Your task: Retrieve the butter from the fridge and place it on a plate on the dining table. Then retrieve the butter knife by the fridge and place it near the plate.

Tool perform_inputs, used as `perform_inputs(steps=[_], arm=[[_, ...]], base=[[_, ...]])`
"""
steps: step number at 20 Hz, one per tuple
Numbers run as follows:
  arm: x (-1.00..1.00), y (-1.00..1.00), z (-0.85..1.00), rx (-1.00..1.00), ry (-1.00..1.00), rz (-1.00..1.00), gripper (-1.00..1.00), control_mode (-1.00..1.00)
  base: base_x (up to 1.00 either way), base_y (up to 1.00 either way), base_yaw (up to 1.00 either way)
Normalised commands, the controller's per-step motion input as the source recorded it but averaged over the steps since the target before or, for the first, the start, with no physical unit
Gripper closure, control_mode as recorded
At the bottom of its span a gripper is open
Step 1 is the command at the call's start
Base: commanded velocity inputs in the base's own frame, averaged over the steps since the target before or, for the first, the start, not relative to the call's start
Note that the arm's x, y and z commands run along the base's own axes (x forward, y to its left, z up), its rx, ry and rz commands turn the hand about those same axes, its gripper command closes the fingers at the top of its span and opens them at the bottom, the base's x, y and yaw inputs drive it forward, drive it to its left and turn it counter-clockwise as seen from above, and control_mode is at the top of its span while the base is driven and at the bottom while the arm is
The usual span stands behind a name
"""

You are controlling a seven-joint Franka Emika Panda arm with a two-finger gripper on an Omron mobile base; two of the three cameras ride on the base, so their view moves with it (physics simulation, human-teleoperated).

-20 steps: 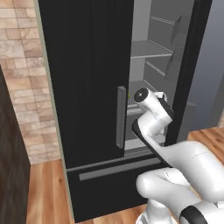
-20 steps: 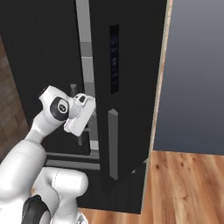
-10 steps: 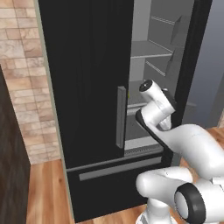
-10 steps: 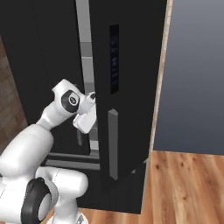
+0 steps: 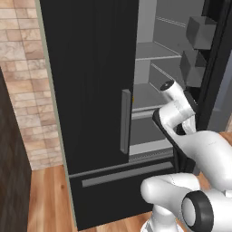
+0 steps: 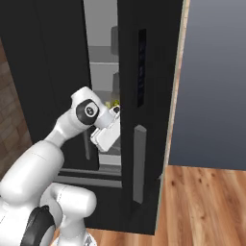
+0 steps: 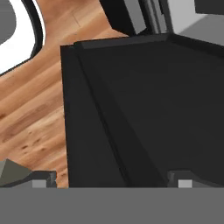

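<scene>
Black panels fill most of what I face: the tall black double-door fridge (image 5: 95, 90) with grey vertical bar handles stands with one door swung open, so its grey shelved inside is exposed. I judge this to be the first step, fetching the butter, and I am still pushing the fridge door wider open. In the right base view a small pale-yellow speck (image 6: 113, 103) shows on a shelf just behind my hand; I take it for the butter, though it is too small to be sure (it could be partly hidden by my wrist).

My two-finger gripper (image 7: 109, 178) has its dark tips spread as wide as they go, one at each lower corner of the hand view, and nothing lies between them. They point at a dark, flat fridge surface with wooden floor (image 7: 30, 109) beside it, and touch nothing that I can see.

Next I would need to keep swinging the door further open, then turn the hand toward the shelf, bring the stick between the tips, and only then close. The narrow gap beside the open door leaves little room for my forearm.
</scene>
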Motion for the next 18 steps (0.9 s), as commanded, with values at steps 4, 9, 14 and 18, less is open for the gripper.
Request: perform_inputs(steps=[4,9,14,18], arm=[[-0.66,-0.97,0.00,0.00,0.13,-0.05,-1.00,-1.00],[-0.47,-1.00,0.00,0.00,0.10,-0.03,-1.00,-1.00],[-0.16,-0.79,0.00,-0.05,-0.13,-0.07,-1.00,-1.00],[-0.19,0.10,0.02,-0.06,-0.09,-0.24,-1.00,-1.00]], base=[[0.00,0.00,0.00],[0.00,0.00,0.00],[0.00,0.00,0.00],[0.00,0.00,0.00]])
